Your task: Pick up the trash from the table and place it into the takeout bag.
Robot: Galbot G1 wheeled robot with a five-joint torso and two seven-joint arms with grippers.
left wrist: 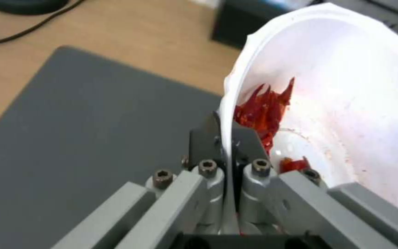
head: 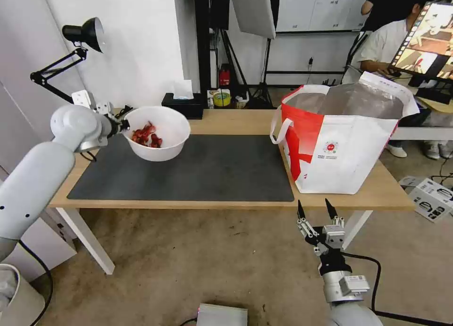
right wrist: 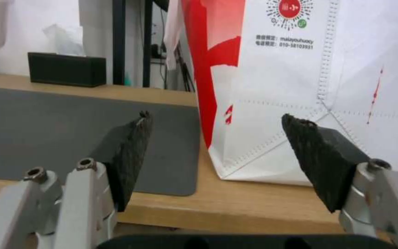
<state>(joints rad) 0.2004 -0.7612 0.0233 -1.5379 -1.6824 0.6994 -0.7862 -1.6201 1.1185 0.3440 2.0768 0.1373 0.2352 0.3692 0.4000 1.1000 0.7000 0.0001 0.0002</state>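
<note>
1. The white bowl (head: pixel 158 132) hangs above the far left part of the dark grey mat (head: pixel 198 175), tilted so its open mouth faces up and toward the robot; its round form has no long axis to speak of.
2. Inside it lie red scraps (head: pixel 146 135), gathered against the lower wall on the side nearest the left gripper (head: pixel 123 125). The left wrist view shows faint reddish smears on the white inner wall above the red scraps (left wrist: pixel 263 110).
3. The left gripper's jaws are clamped on the bowl's thin rim, one finger inside and one outside, as the left wrist view shows, with the rim (left wrist: pixel 229 138) running straight between them.
4. The takeout bag (head: pixel 342 142) stands upright on the right end of the tabletop (head: pixel 236 121), its near corner just right of the mat's right edge. Its mouth is open upward, showing silver foil lining; what lies inside cannot be seen. A red panel faces left, a white loop handle (head: pixel 279 128) hangs on that side, and a small round red logo (head: pixel 331 146) faces the robot.
5. The right gripper (head: pixel 317 212) hovers just in front of the tabletop's front edge, before the bag's near left corner, pointing forward, jaws wide apart and holding nothing.
6. A black tissue box (head: pixel 183 104) with a white tissue standing out sits at the back of the tabletop, behind the bowl.
</note>
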